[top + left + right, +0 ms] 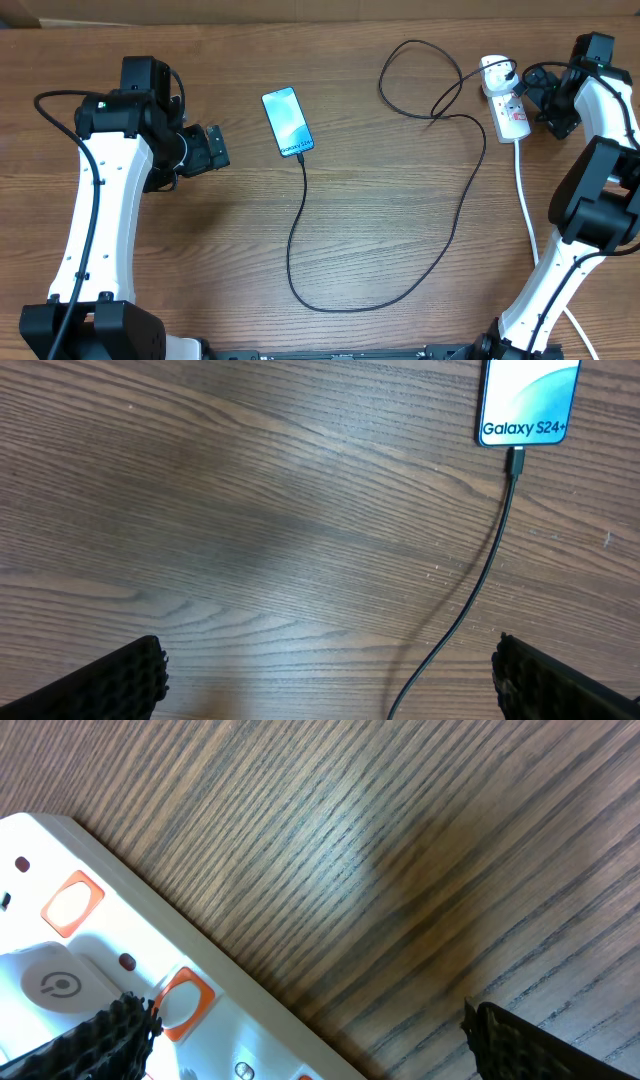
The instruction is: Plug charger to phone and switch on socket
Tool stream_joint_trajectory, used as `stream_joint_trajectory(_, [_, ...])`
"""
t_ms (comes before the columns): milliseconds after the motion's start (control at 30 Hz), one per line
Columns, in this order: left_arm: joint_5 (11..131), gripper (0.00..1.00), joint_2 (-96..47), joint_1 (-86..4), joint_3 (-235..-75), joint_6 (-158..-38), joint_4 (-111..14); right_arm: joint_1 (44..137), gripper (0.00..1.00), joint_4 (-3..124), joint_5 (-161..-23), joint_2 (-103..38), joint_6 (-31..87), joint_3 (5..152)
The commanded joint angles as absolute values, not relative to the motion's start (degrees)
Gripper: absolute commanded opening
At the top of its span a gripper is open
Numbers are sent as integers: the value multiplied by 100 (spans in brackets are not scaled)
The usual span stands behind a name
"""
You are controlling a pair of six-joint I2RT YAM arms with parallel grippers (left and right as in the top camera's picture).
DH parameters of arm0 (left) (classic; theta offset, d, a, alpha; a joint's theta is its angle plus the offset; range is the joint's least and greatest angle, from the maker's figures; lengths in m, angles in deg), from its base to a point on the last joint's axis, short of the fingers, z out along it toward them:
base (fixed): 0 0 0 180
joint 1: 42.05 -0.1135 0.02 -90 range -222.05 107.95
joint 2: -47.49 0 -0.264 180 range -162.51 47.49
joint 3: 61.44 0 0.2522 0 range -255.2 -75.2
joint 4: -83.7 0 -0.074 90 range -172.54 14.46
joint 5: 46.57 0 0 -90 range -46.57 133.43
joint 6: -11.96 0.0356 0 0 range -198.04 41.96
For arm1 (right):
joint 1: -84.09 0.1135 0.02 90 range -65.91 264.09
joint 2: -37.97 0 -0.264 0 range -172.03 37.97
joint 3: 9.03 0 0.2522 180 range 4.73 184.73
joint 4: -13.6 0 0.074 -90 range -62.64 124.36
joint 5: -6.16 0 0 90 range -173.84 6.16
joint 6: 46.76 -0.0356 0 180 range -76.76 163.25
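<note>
The first half of the task looks done. The long thin black charger cable (516, 460) has its small plug end seated in the bottom edge of the slim smartphone with the light blue "Galaxy S24+" screen (528, 398). This smartphone lies flat on the brown wooden table (380, 220), toward the far side and apart from both arms. From there the cable runs in a wide loop to a white adapter (494, 68) on the small white power strip (110, 955) at the far right. In my judgement only the switching is left, and I cannot tell whether any of the orange-red switches (72, 904) is on. The right gripper (307, 1012) is spread wide and empty, with one finger (95, 1040) over the strip. The left gripper (328, 650) is also spread and holds nothing.
</note>
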State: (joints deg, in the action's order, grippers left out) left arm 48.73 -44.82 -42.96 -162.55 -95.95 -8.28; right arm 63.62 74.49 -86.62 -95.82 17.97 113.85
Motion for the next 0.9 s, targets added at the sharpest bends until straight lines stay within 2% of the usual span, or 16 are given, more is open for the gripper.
stream_joint_trajectory(0, [4832, 100, -4477, -4331, -16207, -9647, -832, 6384, 100, 7428, -8693, -9589, 1770, 11341])
stream_joint_trajectory(867, [4832, 100, -4477, -4331, -16207, -9647, -832, 6384, 100, 7154, -9106, -9589, 1814, 11079])
